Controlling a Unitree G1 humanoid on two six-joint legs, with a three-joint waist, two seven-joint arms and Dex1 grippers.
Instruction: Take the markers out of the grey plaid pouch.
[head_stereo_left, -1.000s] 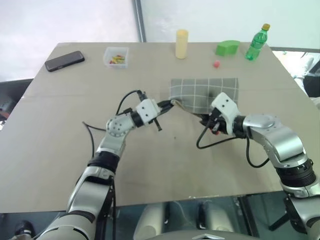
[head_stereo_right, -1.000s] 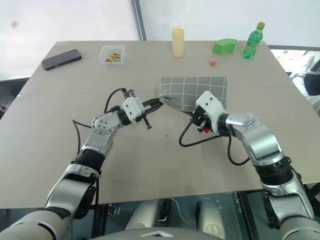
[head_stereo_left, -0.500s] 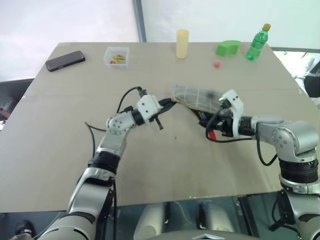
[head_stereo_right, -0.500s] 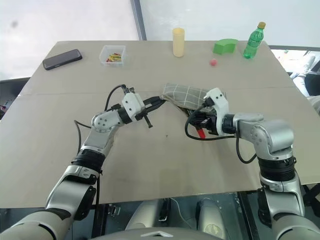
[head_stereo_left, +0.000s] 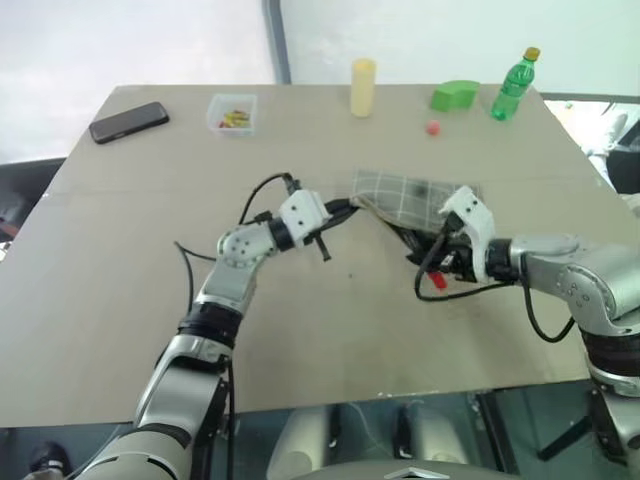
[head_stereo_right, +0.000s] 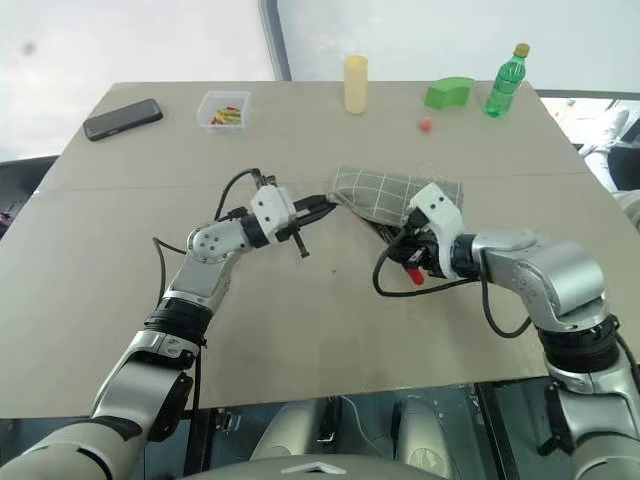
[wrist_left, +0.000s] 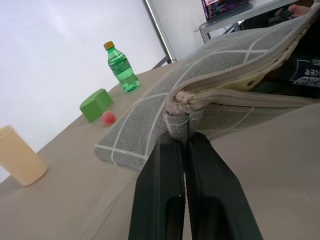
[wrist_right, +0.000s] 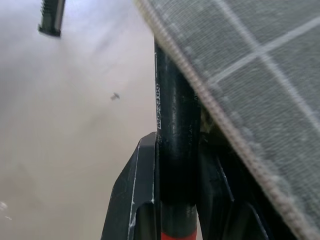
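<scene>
Since the earlier frame the right gripper (head_stereo_right: 412, 262) has drawn back toward the near right, and the grey plaid pouch (head_stereo_right: 385, 190), which lay flat, now hangs lifted and folded between the 2 arms. Along the far edge of the worktop (head_stereo_left: 120, 300) stand a black phone (head_stereo_left: 129, 122), a clear box (head_stereo_left: 233, 113) of small coloured items, a pale yellow cylinder (head_stereo_left: 363, 87), a green block (head_stereo_left: 455, 95), a small red ball (head_stereo_left: 433, 128) and a green bottle (head_stereo_left: 514, 85), all well apart from the grippers. The left gripper (wrist_left: 179, 134) reaches level toward the right, its fingers (wrist_left: 160, 200) pressed together on the pouch's left corner by the zip end. The right gripper points down and to the left under the pouch's near edge, its fingers (wrist_right: 135, 200) clamped on the red marker (wrist_right: 172, 150), whose black end runs up under the fabric while its red part shows below the gripper. The pouch's mouth gapes along the near side; what else lies inside cannot be seen
</scene>
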